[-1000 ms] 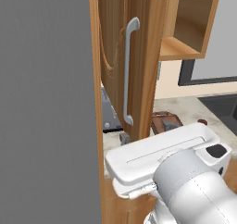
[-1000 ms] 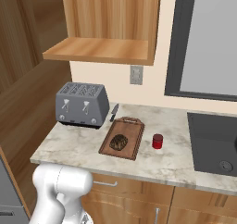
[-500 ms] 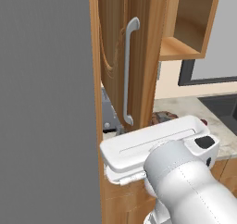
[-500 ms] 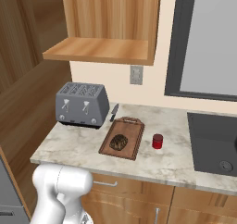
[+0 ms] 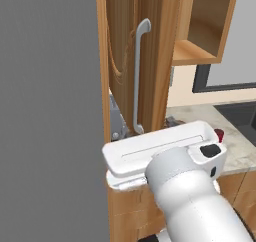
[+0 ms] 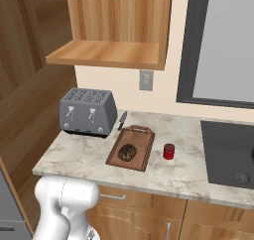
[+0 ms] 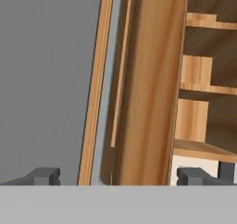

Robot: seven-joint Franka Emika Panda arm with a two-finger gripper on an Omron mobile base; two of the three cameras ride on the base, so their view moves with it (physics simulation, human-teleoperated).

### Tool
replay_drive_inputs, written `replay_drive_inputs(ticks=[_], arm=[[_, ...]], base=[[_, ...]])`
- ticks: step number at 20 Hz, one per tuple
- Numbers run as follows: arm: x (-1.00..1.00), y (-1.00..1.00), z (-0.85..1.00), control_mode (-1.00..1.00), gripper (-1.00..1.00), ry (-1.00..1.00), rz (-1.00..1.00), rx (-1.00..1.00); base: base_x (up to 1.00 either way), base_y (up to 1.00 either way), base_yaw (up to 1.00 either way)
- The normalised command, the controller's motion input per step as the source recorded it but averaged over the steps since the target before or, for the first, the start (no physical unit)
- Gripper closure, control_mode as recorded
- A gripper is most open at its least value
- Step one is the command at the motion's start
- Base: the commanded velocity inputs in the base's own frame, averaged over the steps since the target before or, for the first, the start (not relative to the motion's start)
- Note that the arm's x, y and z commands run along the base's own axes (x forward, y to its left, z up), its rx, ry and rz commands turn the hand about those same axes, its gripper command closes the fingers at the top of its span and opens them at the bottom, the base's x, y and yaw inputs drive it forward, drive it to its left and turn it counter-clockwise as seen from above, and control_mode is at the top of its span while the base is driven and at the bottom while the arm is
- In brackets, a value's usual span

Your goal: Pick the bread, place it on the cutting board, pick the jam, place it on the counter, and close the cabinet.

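Note:
The bread (image 6: 127, 152) lies on the cutting board (image 6: 141, 136), with the red jam (image 6: 169, 151) standing on the counter (image 6: 163, 178) just right of the board. The cabinet (image 6: 106, 53) is open, its shelf bare. Its door (image 5: 150, 61) stands swung out, edge-on in the left base view, with the grey bar handle (image 5: 139, 76) facing me. In the hand view my gripper (image 7: 119, 177) is open, fingertips (image 7: 44, 176) far apart and nothing between them. The door's edge (image 7: 148, 79) rises straight ahead of it.
A grey toaster (image 6: 88, 112) sits at the counter's left end, with a knife (image 6: 122, 120) between it and the board. A dark sink (image 6: 230, 154) lies at the right. A grey wall (image 5: 50, 111) stands left of the door.
In the left base view my arm's white link has shifted up and to the left, toward the door handle. The bread, board and jam have not moved.

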Motion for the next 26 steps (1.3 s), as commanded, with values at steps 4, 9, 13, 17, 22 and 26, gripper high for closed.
replay_drive_inputs(ticks=[4, 9, 13, 17, 22, 26], arm=[[0.0, -0.02, -0.06, -1.0, -1.0, -0.13, -0.19, 0.0], [0.0, -0.13, -0.07, -1.0, -1.0, -0.16, -0.25, 0.0], [0.0, -0.28, -0.03, -1.0, -1.0, -0.12, -0.23, 0.0], [0.01, -0.39, 0.0, -1.0, -1.0, -0.05, -0.16, 0.0], [0.0, -0.5, 0.0, -1.0, -1.0, 0.0, -0.07, 0.0], [0.0, -0.55, 0.0, -1.0, -1.0, -0.01, -0.05, 0.0]], base=[[0.0, 0.0, 0.0], [0.0, 0.0, 0.0], [0.0, 0.0, 0.0], [0.0, 0.0, 0.0], [0.0, 0.0, 0.0], [0.0, 0.0, 0.0]])
